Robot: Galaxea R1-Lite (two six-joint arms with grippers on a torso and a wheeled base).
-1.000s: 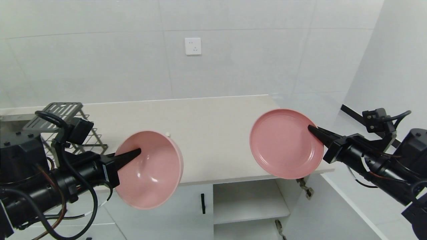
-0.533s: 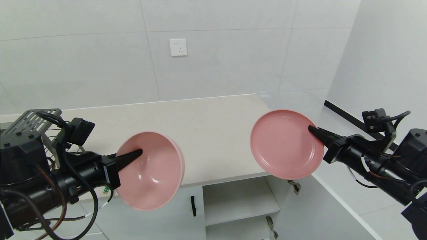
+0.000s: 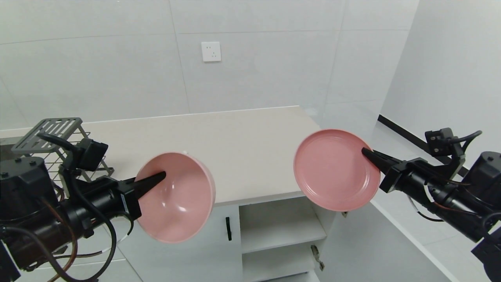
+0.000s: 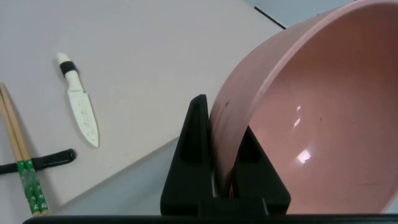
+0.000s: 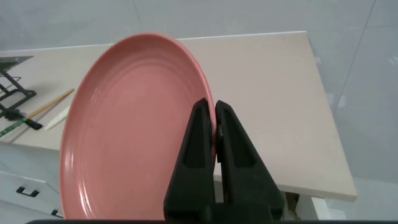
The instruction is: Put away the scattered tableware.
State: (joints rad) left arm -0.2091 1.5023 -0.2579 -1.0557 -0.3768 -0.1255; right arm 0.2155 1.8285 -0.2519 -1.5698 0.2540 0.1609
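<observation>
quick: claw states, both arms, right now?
left claw: closed, holding the pink bowl by its rim.
right claw: closed, holding the pink plate by its rim.

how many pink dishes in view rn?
2. A bowl clamped by the left gripper, on the robot's left; a plate clamped by the right gripper, on its right. Both block part of the counter, so another could be hidden.

Smooth plate (image 3: 332,172), glossy bowl (image 3: 184,203), matt countertop (image 3: 242,145)

pink plate (image 5: 127,134) in r hand (image 5: 216,127)
</observation>
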